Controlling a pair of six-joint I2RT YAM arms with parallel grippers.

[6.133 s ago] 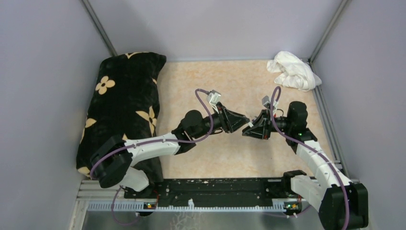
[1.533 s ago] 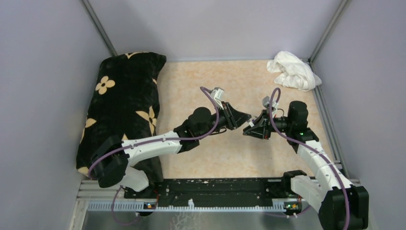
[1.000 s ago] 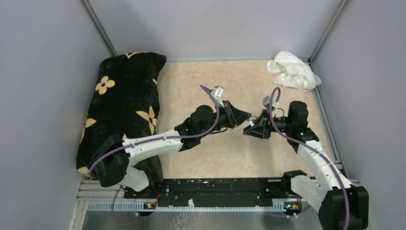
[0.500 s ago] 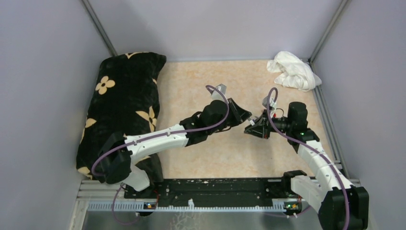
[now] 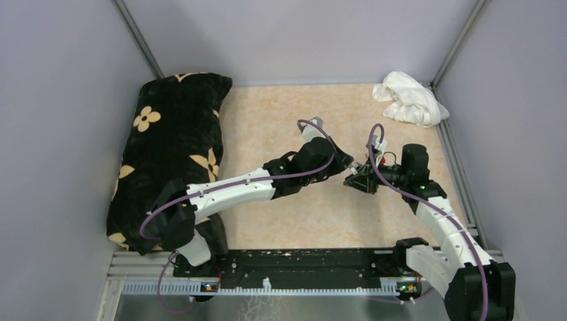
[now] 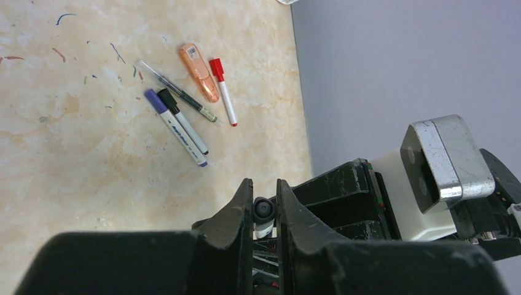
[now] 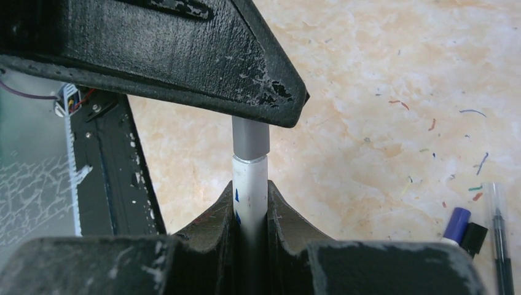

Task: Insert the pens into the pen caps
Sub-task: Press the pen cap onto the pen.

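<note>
In the right wrist view my right gripper is shut on a white pen that points up and away. A grey pen cap sits on the pen's far end and runs under the left gripper's black finger. In the left wrist view my left gripper is shut on that cap, seen end-on. In the top view the two grippers meet tip to tip above mid-table. On the table lie an orange highlighter and red-, black- and blue-capped pens.
A black flowered pillow lies along the left wall. A crumpled white cloth sits in the far right corner. A thin clear pen lies among the capped pens. Grey walls close in both sides, and the black base rail runs along the near edge.
My left arm has stretched to the right and turned its wrist, bringing its gripper closer against the right gripper. The right gripper has shifted only slightly. The left gripper has closed on the cap; the right grip is unchanged.
</note>
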